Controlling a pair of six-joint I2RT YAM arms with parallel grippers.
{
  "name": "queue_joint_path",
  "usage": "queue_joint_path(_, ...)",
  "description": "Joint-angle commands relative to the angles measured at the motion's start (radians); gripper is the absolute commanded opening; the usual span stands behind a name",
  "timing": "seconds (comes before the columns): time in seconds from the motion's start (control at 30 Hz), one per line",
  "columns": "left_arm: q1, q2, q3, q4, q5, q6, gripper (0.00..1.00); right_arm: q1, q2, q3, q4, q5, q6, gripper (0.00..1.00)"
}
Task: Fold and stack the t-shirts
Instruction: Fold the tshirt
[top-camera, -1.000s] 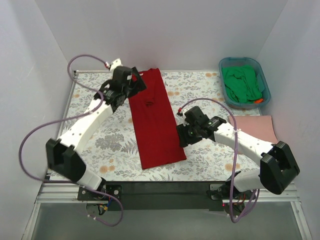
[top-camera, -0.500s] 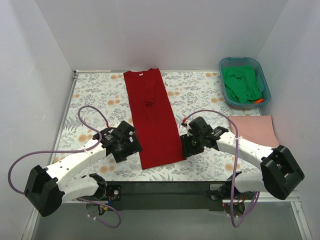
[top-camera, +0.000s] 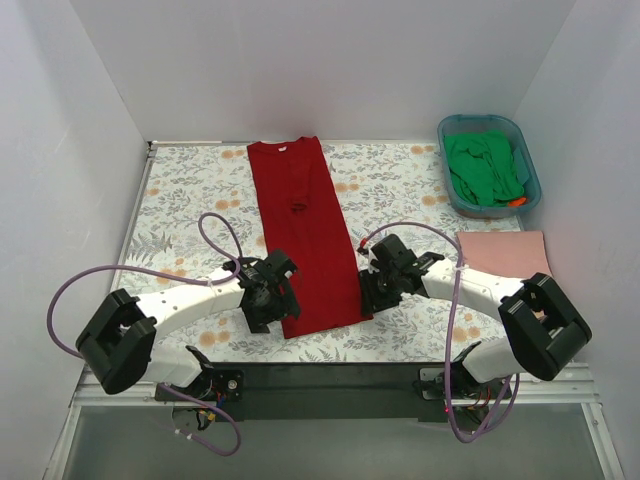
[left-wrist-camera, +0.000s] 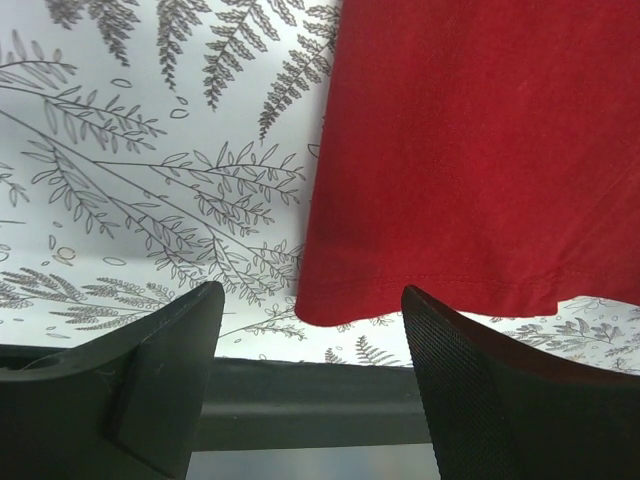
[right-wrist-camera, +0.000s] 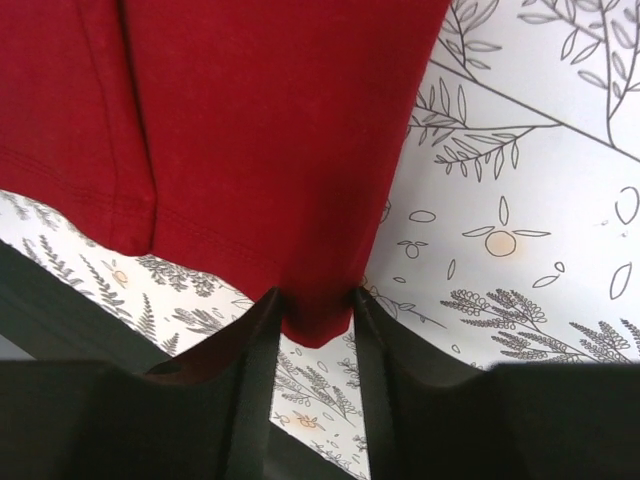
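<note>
The deep red t-shirt (top-camera: 305, 240) lies as a long narrow strip on the floral cover, its white neck label (top-camera: 281, 147) at the far end. My left gripper (top-camera: 275, 300) is open at the shirt's near left corner. In the left wrist view that corner (left-wrist-camera: 330, 305) sits just ahead of the gripper (left-wrist-camera: 312, 300), untouched. My right gripper (top-camera: 367, 293) is at the near right corner. In the right wrist view it (right-wrist-camera: 315, 300) is closing on that red corner (right-wrist-camera: 318, 325). A pale pink cloth (top-camera: 510, 255) lies flat at the right. A green t-shirt (top-camera: 485, 165) is bunched in the tub.
The teal plastic tub (top-camera: 444, 160) stands at the far right corner, a small orange thing (top-camera: 516, 202) inside it. The table's black front rail (top-camera: 320, 378) runs just behind both grippers. White walls close in the left, back and right sides.
My left arm has swung from the shirt's far left end down to its near left corner. My right gripper has shifted slightly nearer at the near right corner.
</note>
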Motion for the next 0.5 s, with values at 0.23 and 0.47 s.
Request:
queue_joint_path(0.23,-0.013,0.013,0.019,-0.006,0.039,-0.005,0.67,-0.034,0.007,-0.051,0.02,-0.011,-0.006,0.12)
queue_joint_path(0.47,-0.014,0.041,0.016,0.006,0.057,0.004,0.63,-0.039,0.022,-0.053,0.023,-0.028,-0.02,0.01)
